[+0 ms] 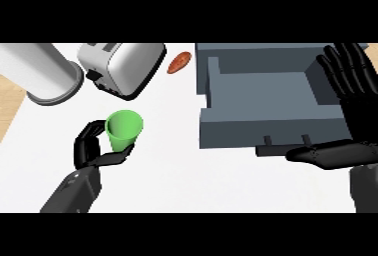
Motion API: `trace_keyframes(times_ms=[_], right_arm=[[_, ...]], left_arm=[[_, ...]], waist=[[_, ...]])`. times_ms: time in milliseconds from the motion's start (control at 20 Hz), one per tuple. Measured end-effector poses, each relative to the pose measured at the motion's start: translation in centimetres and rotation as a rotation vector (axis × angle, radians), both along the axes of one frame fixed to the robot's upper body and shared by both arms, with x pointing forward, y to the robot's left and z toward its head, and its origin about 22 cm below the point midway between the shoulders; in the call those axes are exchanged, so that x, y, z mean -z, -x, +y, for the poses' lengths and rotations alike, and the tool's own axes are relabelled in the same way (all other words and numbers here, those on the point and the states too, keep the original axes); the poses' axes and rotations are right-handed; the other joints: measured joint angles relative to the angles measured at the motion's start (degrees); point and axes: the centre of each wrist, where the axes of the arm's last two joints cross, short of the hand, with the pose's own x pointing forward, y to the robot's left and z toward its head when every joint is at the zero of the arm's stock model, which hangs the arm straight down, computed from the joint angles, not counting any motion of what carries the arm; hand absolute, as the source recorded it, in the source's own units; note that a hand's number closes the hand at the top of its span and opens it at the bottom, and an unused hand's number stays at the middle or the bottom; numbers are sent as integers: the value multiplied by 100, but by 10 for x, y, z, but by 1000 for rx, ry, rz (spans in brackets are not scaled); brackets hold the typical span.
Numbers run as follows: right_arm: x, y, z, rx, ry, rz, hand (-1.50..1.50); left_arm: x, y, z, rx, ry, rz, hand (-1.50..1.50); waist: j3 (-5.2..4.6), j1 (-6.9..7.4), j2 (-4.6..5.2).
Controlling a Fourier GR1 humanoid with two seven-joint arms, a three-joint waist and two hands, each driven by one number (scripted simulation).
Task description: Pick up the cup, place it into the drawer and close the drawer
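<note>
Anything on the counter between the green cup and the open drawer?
No. In the head view, only bare white counter separates the green cup, held in the left hand, from the open drawer.

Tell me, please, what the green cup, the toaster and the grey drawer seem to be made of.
The bright green cup, held in the left hand, looks like matte plastic: even colour, no glints. The silver toaster seems polished metal, with shiny pale sides and black trim. The open grey drawer looks like painted wood or plastic, flat and dull; I cannot tell which.

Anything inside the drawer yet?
The drawer is open and its visible floor is bare. The right hand covers its right side, so that part is unseen. The cup is in the left hand.
</note>
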Motion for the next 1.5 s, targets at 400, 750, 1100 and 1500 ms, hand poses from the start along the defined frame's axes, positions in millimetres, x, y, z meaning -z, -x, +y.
trace_keyframes(times_ms=[400, 750, 1100, 1500], right_arm=[[4, 7, -5, 12, -2, 7, -150], [10, 7, -6, 40, 12, 20, -150], [11, 3, -7, 56, 12, 18, -150], [11, 4, -9, 54, 17, 14, -150]], left_arm=[[-33, -39, -18, 174, 26, -120, 150], [-100, -93, -67, 361, 17, -242, 150], [-184, -125, -130, 474, -16, -282, 150], [-273, -139, -196, 487, -75, -247, 150]], waist=[[13, 78, -55], [25, 201, -105], [27, 213, -116], [24, 96, -82]])
